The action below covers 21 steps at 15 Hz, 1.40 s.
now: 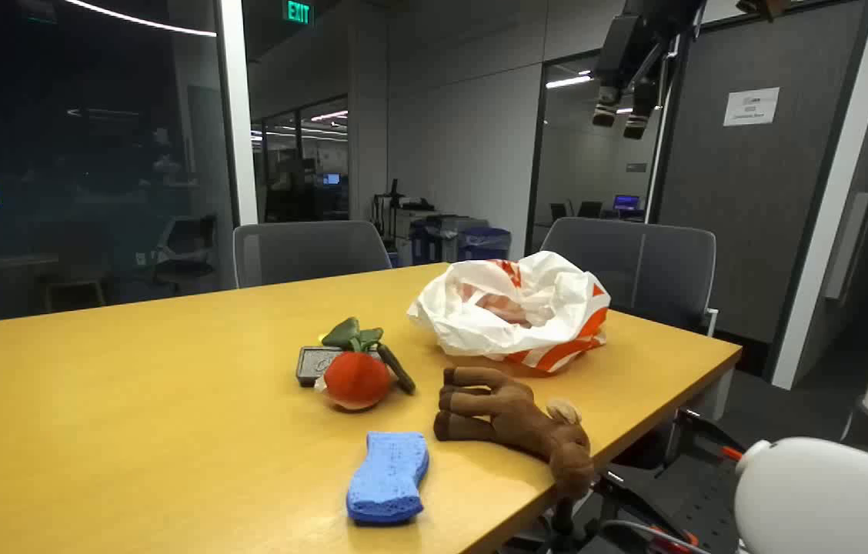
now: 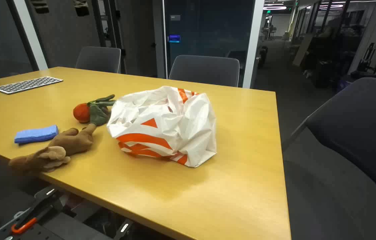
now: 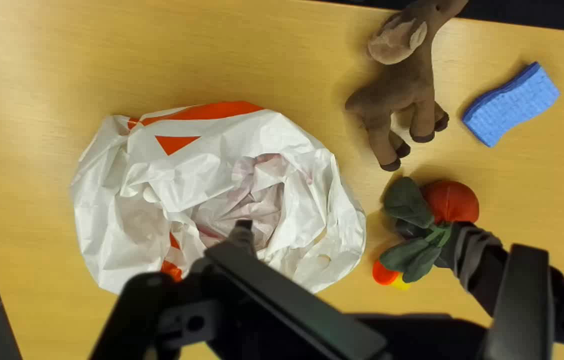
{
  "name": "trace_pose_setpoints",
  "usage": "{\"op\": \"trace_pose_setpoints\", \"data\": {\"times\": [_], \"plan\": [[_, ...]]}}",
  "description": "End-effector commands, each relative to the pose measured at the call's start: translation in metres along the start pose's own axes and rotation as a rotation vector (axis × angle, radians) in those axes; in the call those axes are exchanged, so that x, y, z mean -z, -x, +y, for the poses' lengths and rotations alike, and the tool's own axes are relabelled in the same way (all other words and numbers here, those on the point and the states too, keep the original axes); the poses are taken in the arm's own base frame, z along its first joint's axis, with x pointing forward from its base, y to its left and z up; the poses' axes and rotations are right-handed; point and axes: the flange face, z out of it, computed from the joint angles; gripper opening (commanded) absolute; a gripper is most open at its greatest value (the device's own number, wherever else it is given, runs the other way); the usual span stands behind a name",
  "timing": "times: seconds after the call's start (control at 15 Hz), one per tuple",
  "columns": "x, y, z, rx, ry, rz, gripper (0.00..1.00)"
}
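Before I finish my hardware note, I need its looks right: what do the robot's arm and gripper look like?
The gripper is black and angular, with two slim fingers; its fingertips show pale and dark bands. I can't pick out enough of the arm to describe it.

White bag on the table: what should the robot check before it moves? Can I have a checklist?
1. Jaws open and holding nothing: ok.
2. White bag open at the top: ok.
3. Nothing hidden in the bag's folds: cannot tell.
4. Brown toy animal wholly on the table: not ok, its head sticks out past the edge.
5. Blue sponge wholly on the table: ok.
6. Red thing with green leaves apart from the bag: ok, the wrist view shows a gap.
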Motion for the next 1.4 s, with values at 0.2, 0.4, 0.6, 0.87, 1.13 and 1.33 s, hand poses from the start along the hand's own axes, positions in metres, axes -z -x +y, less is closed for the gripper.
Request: {"op": "trace_pose_setpoints", "data": {"times": [0.2, 0.4, 0.6, 0.87, 1.13, 1.33], "plan": [[0.005, -0.001, 0.000, 0.000, 0.000, 0.010, 1.00], [0.005, -0.001, 0.000, 0.000, 0.000, 0.010, 1.00], [0.005, -0.001, 0.000, 0.000, 0.000, 0.010, 1.00], [0.005, -0.001, 0.000, 0.000, 0.000, 0.010, 1.00], [0.003, -0.013, -0.018, 0.007, 0.021, 0.029, 1.00], [-0.015, -0.033, -0.074, 0.104, 0.066, 0.041, 1.00]]}}
